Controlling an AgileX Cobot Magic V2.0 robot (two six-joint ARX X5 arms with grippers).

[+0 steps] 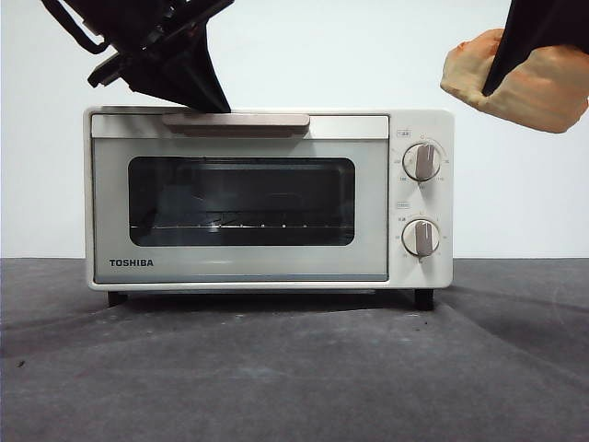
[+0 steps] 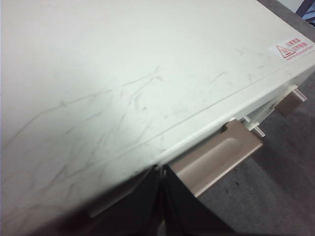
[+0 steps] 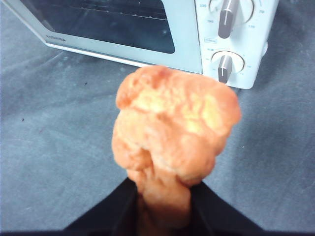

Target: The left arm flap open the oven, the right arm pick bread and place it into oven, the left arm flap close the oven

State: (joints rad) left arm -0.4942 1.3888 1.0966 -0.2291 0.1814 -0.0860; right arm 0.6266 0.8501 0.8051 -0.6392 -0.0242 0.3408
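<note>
The cream-white TOSHIBA oven (image 1: 267,198) stands on the grey cloth with its door closed. Its beige bar handle (image 1: 236,121) runs along the door's top edge and also shows in the left wrist view (image 2: 216,158). My left gripper (image 1: 210,97) is just above the oven's top, at the left part of the handle, and its tip touches or nearly touches the handle. In the left wrist view its jaws (image 2: 161,206) are pressed together beside the handle, over the oven top (image 2: 128,73). My right gripper (image 1: 497,74) is shut on the golden-brown bread (image 1: 543,87) and holds it in the air above and right of the oven. In the right wrist view the bread (image 3: 172,123) sticks out from the right gripper (image 3: 162,199).
Two beige knobs (image 1: 423,161) sit on the oven's right panel. A wire rack shows behind the dark glass window (image 1: 241,201). The grey cloth-covered table (image 1: 294,368) lies in front of the oven. A white wall is behind.
</note>
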